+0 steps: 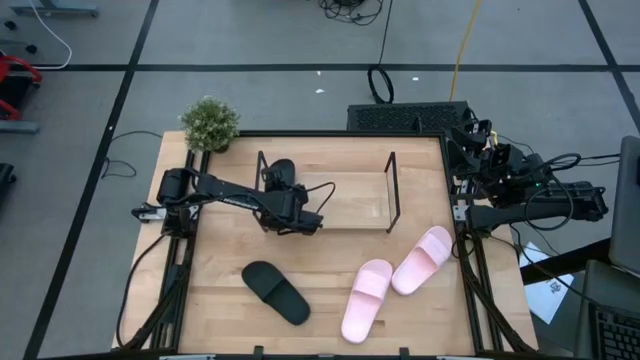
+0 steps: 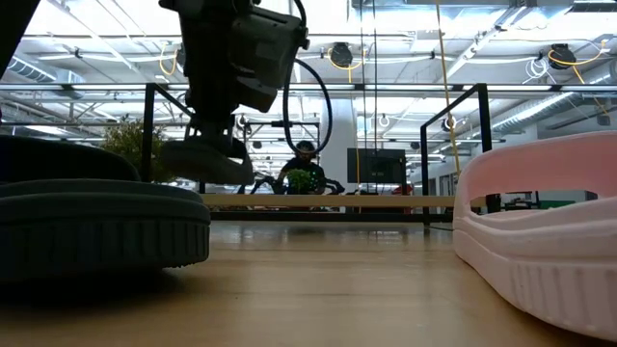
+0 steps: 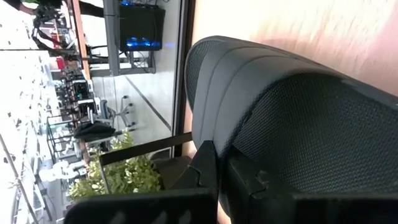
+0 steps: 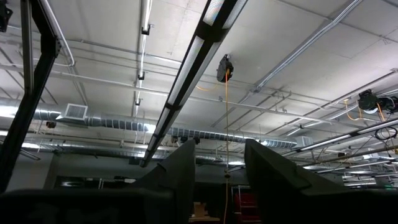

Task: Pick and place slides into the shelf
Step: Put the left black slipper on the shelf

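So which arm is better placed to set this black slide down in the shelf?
The left. Its gripper is shut on a black slide at the shelf's left end. The right gripper is parked off the table's right edge, open and pointing at the ceiling.

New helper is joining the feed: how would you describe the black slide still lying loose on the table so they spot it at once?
On the wooden table, look in front of the shelf, toward the left. The loose black slide lies there angled, alone. The other black one sits at the shelf by the left pincer; the two on the right are pink.
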Robot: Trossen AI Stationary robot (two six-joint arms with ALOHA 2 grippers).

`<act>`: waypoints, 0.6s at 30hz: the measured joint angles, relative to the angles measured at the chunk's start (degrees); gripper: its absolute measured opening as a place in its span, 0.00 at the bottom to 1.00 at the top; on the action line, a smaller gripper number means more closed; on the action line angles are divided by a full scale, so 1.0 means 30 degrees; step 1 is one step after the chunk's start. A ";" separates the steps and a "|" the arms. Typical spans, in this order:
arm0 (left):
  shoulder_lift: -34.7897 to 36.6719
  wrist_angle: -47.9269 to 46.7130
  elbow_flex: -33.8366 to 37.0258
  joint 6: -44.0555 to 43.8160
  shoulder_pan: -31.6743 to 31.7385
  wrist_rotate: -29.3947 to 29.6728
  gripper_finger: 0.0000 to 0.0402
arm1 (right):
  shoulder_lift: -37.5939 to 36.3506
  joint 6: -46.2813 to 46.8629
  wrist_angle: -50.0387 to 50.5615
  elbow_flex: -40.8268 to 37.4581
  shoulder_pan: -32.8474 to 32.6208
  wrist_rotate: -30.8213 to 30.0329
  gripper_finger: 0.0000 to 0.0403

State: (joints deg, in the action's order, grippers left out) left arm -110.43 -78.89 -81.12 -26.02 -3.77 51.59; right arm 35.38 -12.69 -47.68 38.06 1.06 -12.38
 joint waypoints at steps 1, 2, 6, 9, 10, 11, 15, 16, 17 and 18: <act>0.0000 0.0077 0.0109 0.0001 0.0003 -0.0007 0.00 | 0.0000 0.0000 -0.0003 0.0000 -0.0006 0.0000 0.32; 0.0000 0.0199 0.0225 0.0008 0.0024 -0.0023 0.00 | 0.0000 0.0000 0.0000 0.0000 0.0001 0.0000 0.32; 0.0000 0.0520 0.0543 0.0093 0.0177 -0.0130 0.00 | 0.0000 0.0000 -0.0002 0.0000 -0.0001 0.0000 0.32; 0.0000 0.0856 0.0611 0.0291 0.0250 -0.0125 0.00 | 0.0000 0.0006 0.0000 0.0000 -0.0001 0.0000 0.32; 0.0000 0.0972 0.0611 0.0291 0.0265 -0.0124 0.00 | 0.0000 0.0001 0.0000 0.0000 -0.0003 0.0000 0.32; 0.0000 0.1021 0.0611 0.0291 0.0284 -0.0124 0.00 | 0.0000 0.0001 -0.0001 0.0000 0.0001 0.0000 0.32; 0.0000 0.1222 0.0611 0.0299 0.0292 -0.0153 0.00 | 0.0007 0.0007 0.0000 0.0000 0.0001 0.0000 0.32; 0.0000 0.1366 0.0611 0.0390 0.0294 -0.0153 0.00 | 0.0000 0.0007 0.0000 0.0000 0.0000 0.0000 0.32; 0.0000 0.1456 0.0611 0.0524 0.0291 -0.0153 0.00 | 0.0000 0.0007 -0.0004 0.0000 -0.0003 0.0000 0.32; 0.0000 0.1485 0.0611 0.0622 0.0291 -0.0153 0.00 | 0.0000 0.0007 -0.0001 0.0000 0.0000 0.0000 0.32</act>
State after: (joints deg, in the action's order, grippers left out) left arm -110.43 -74.44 -79.29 -24.16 -2.90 51.13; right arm 35.38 -12.67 -47.69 38.06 1.06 -12.38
